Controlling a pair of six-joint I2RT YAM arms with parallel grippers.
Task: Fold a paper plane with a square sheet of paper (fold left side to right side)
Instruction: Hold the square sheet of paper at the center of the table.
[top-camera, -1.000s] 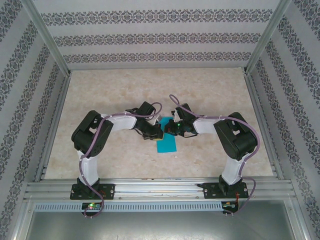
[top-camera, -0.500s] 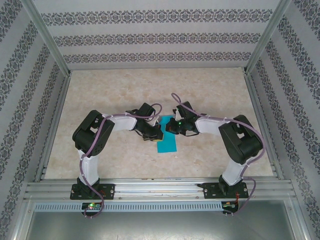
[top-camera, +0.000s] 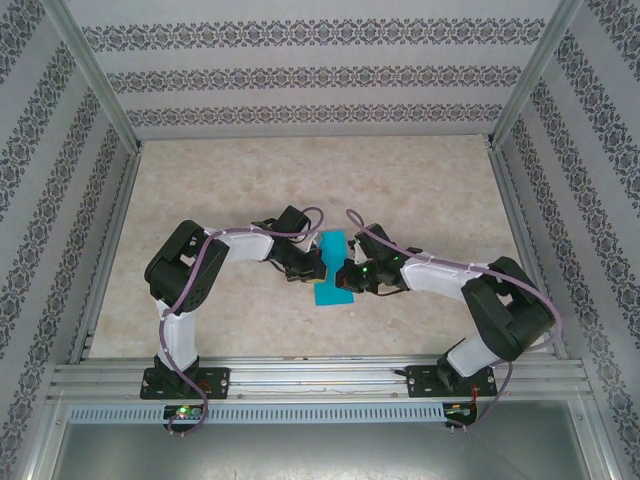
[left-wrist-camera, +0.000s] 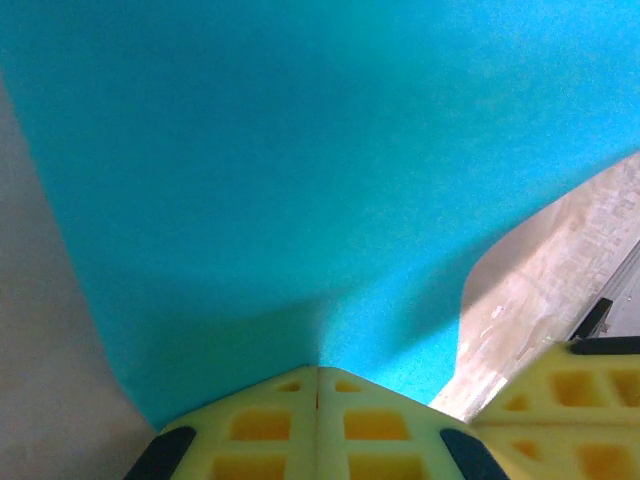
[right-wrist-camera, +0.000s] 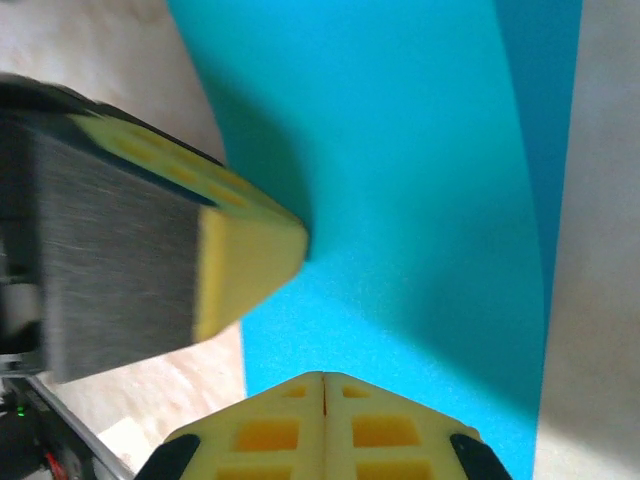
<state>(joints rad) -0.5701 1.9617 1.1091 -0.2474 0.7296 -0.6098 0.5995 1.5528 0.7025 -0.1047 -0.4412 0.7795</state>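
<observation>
1. Item under inspection: a teal-blue square sheet of paper (top-camera: 332, 290), thin and matte. It lies on the beige marbled table (top-camera: 300, 180), slightly near of centre and directly between the two grippers. It appears as a narrow upright strip, longer from far to near than from left to right.

2. Left gripper (top-camera: 312, 268): at the sheet's left edge. In the left wrist view its yellow fingers (left-wrist-camera: 250, 430) are pressed fully together with only a hairline seam between them. The sheet (left-wrist-camera: 300, 180) rises from their tips, and a soft shaded crease starts at that seam. This portion of paper is lifted, with table surface (left-wrist-camera: 540, 270) visible beyond its curved right edge. Finding: closed, pinching the sheet.

3. Right gripper (top-camera: 345, 275): at the sheet's right side, just beside the left gripper. In the right wrist view its fingers (right-wrist-camera: 270, 435) are likewise closed flush, tips set over the sheet (right-wrist-camera: 400, 200). Whether paper is caught between them cannot be determined.

4. In the same view the left gripper (right-wrist-camera: 270, 240) touches the sheet's left edge, and the paper bows there. A darker teal band (right-wrist-camera: 545, 100) runs along the right side beneath the upper surface, consistent with a second layer.

5. Surroundings: grey floral-striped walls (top-camera: 300, 75) and an aluminium rail (top-camera: 320, 375) at the near edge.
</observation>
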